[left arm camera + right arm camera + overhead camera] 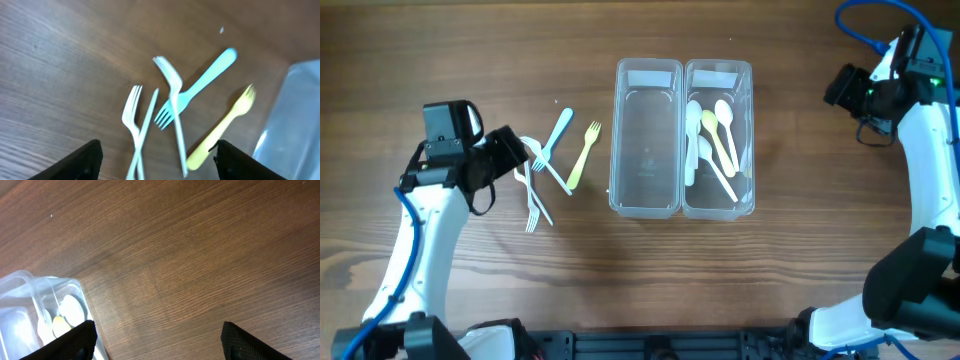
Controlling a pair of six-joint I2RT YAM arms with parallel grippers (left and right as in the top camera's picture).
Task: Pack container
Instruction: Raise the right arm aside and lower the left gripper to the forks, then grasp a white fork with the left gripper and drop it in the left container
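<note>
Overhead view: a clear rectangular two-compartment plastic container (682, 208) is shown. White and pale-yellow plastic spoons (693, 125) are held in its right compartment. A light-blue plastic fork (556, 133), a yellow plastic fork (583, 157) and white plastic forks (130, 112) are laid left of the container. The left gripper (157, 162) is positioned over the forks, jaws spread, nothing grasped. The right gripper (160, 342) is held right of the container, likewise released.

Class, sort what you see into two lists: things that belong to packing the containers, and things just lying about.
Belongs: left container, right container, spoons, blue fork, yellow fork, white forks, left gripper.
Just there: wooden table, blue cables.
</note>
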